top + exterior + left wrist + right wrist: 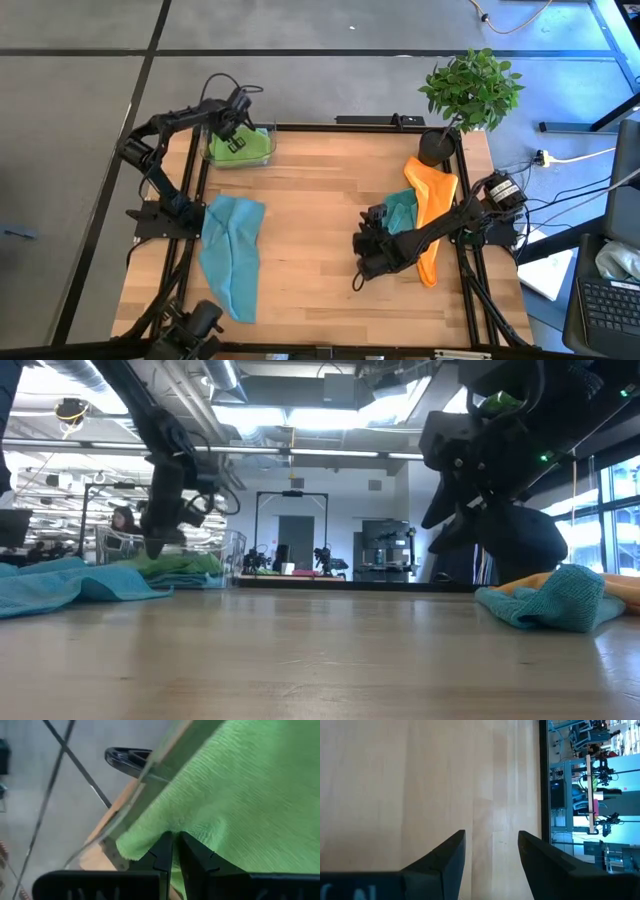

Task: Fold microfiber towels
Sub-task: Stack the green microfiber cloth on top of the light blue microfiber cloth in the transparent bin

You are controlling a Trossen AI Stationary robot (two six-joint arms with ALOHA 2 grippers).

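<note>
A lime green towel (240, 148) lies in a clear bin (268, 135) at the table's far left corner. My left gripper (174, 839) stands over it, shut and empty. A light blue towel (232, 255) lies spread out and rumpled on the table's left side. At the right, a teal towel (403, 212) lies bunched against an orange towel (432, 210). My right gripper (492, 850) hovers open over bare wood just left of the teal towel, touching nothing. My left gripper holds nothing; its two shut fingertips are over the lime green towel near its edge (150, 837), slanting down from above. Green cloth shows in the narrow gap between the fingers. The towel lies in the bin.
A potted plant (470, 90) stands at the far right corner, just beyond the orange towel. The table's middle (320, 200) is bare wood. A black frame rail (196, 190) runs along the table's sides.
</note>
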